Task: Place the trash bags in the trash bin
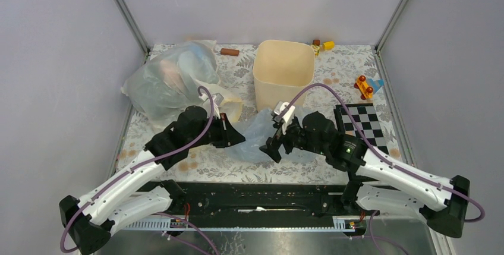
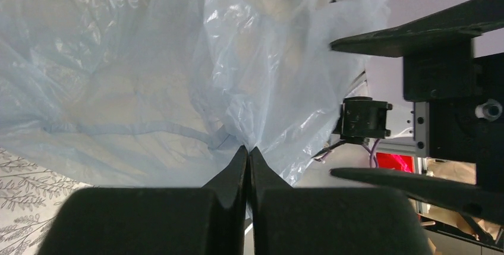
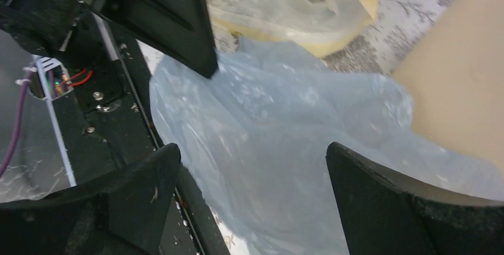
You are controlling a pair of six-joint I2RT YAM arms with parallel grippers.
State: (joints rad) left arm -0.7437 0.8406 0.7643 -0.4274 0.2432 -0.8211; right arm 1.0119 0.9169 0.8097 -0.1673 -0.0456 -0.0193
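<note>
Blue bag (image 1: 257, 130): held up off the table (image 1: 345, 65) by the left gripper, just in front of the upright bin (image 1: 283, 74). Long axis runs left to right; which end is the mouth cannot be told. Left gripper (image 2: 248, 151): fingers pressed together on the bag's left edge. Right gripper (image 3: 252, 154): fingers spread wide over its right part.

The thin, crinkly, translucent pale blue plastic bag (image 1: 254, 131) is held up above a flat tabletop (image 1: 238, 169) that is showing a grey leaf print on white. The square cream-beige plastic bin (image 1: 284, 71) is showing no markings. The flat square board (image 1: 364, 125) is displaying black-and-white checks. The crumpled plastic bag (image 3: 297, 23) is glowing pale yellow.
</note>
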